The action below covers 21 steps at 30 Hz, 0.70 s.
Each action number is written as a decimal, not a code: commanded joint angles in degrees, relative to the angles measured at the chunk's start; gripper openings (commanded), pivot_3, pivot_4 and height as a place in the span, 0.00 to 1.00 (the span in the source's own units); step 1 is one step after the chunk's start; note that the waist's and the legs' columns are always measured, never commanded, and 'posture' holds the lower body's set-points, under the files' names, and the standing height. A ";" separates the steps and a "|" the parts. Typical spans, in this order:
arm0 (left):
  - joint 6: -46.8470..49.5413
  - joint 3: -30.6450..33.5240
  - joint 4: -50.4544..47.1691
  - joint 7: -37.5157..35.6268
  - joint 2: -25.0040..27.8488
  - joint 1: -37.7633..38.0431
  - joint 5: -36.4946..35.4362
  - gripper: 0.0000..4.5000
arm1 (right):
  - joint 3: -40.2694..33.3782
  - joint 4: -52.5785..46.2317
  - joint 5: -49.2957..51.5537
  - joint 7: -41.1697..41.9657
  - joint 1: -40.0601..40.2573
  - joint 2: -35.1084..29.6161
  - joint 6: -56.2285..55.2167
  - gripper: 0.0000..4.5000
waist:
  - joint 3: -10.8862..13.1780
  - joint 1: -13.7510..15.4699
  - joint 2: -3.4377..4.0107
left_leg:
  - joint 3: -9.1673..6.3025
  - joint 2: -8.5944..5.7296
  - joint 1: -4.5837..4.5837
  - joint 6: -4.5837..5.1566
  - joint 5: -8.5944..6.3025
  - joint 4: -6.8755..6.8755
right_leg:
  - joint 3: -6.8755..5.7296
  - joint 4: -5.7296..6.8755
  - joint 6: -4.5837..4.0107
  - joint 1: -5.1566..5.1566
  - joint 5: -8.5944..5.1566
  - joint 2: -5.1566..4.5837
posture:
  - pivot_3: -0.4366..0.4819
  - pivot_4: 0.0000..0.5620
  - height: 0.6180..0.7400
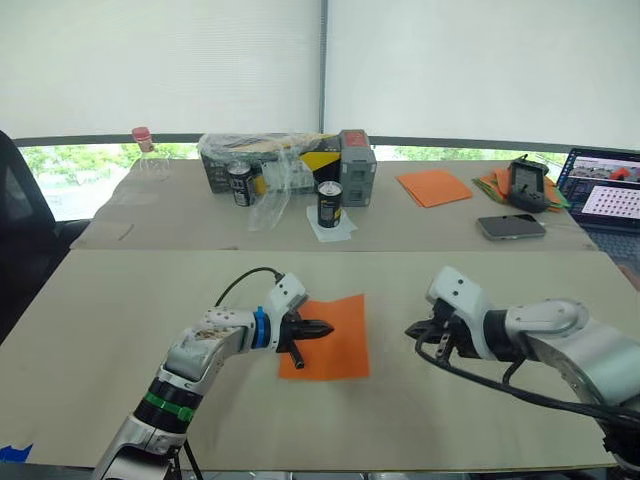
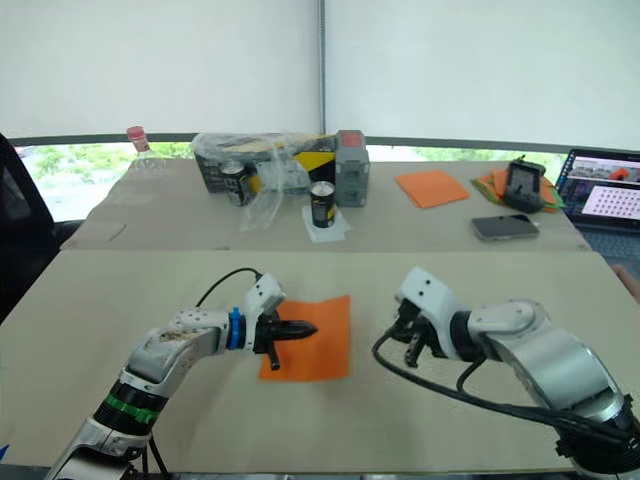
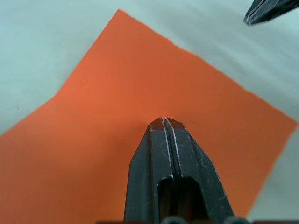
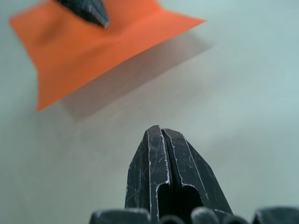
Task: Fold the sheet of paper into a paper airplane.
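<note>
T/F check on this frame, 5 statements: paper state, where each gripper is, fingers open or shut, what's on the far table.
1. The sheet of paper lies on the near table, with no airplane shape yet. True.
2. The left gripper is over the sheet of paper. True.
3. The right gripper is clamped on the edge of the sheet of paper. False: it is off to the sheet's right, over bare table, fingers shut on nothing.
4. The left gripper's fingers are spread wide. False: the left wrist view shows them closed together.
5. Two dark cans stand on the far table, along with a phone. True.
</note>
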 commanded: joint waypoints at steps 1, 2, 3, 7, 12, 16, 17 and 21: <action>-2.04 -0.16 0.44 0.61 -0.07 0.90 1.09 0.00 | -5.10 0.79 1.99 -4.89 -2.71 5.90 0.16 0.00 | 0.00 -0.06 0.00 | 0.01 0.00 0.00 0.00 0.00 0.00 | 0.02 0.01 -0.01 -0.01 0.00 0.00 | 0.48 0.27 0.99; -2.13 -0.16 0.55 0.70 -0.11 1.10 1.14 0.00 | -5.76 1.03 2.60 -5.80 -3.11 7.56 0.73 0.00 | 0.00 -0.03 0.00 | 0.03 -0.01 0.00 0.00 0.00 -0.01 | 0.04 0.03 -0.01 -0.04 0.00 0.00 | 0.48 0.27 0.99; -2.26 -0.15 0.60 0.67 -0.15 1.27 1.20 0.00 | -6.45 1.33 2.94 -6.85 -3.39 9.25 0.76 0.00 | 0.00 0.03 0.01 | 0.02 0.00 0.00 0.00 0.00 -0.01 | 0.04 0.04 -0.01 -0.05 0.00 0.00 | 0.48 0.27 0.99; -3.25 -0.23 1.66 1.21 -0.58 1.73 1.79 0.00 | -9.11 2.80 5.37 -10.78 -4.75 15.74 1.77 0.07 | 0.00 0.34 0.01 | 0.01 -0.05 -0.01 0.00 0.00 0.02 | 0.03 0.03 0.00 -0.03 0.01 -0.04 | 0.48 0.27 0.99; -3.38 -0.81 1.48 3.11 -3.03 3.21 2.03 0.00 | -10.67 6.45 7.13 -16.77 -5.95 24.63 4.92 0.42 | -0.01 0.34 0.03 | 0.02 -0.05 -0.01 -0.01 0.01 0.01 | 0.05 0.06 0.00 -0.05 0.02 -0.06 | 0.48 0.27 0.99; -3.16 -1.74 1.48 4.56 -3.53 4.46 3.31 0.00 | -10.73 9.07 6.56 -21.01 -6.13 27.40 5.80 0.74 | -0.03 0.32 0.06 | 0.02 -0.06 0.00 -0.01 0.01 0.01 | 0.06 0.06 0.00 -0.05 0.02 -0.07 | 0.48 0.27 0.99; -3.21 -1.93 1.48 4.67 -3.44 4.65 3.49 0.00 | -10.36 9.45 6.55 -21.42 -5.93 27.46 5.84 0.76 | -0.04 0.34 0.06 | 0.02 -0.06 0.01 -0.01 0.01 0.01 | 0.06 0.06 0.00 -0.04 0.02 -0.06 | 0.48 0.27 0.99; -3.53 -2.44 1.50 4.67 -2.66 5.52 3.98 0.00 | -11.56 12.03 7.51 -23.37 -5.45 29.91 5.85 0.95 | -0.05 0.20 0.08 | 0.02 -0.08 0.05 -0.02 0.01 0.00 | 0.06 0.08 0.00 -0.01 0.02 -0.06 | 0.48 0.27 0.99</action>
